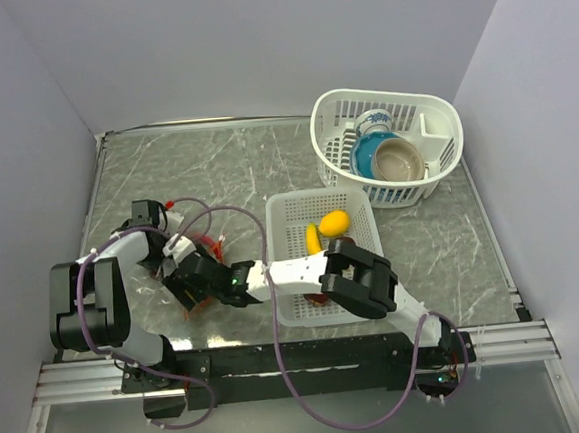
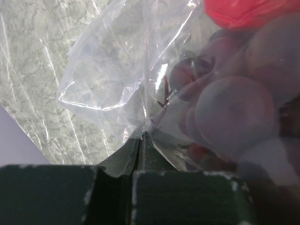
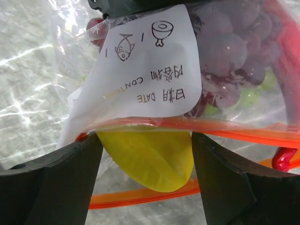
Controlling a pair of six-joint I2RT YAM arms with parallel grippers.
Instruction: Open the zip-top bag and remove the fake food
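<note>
With left end effector clamping zip-top bag, right end effector stands open, yellow fake food lying directly between its jaws.

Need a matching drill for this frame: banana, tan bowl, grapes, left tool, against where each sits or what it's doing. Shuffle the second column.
Column one
1. banana
2. tan bowl
3. purple grapes
4. left tool

Column two
A. inside the zip-top bag
B. in the far white basket
C. shut on the bag's clear plastic
D. in the near white basket

Pairs: 1-D, 2-B, 3-A, 4-C
</note>
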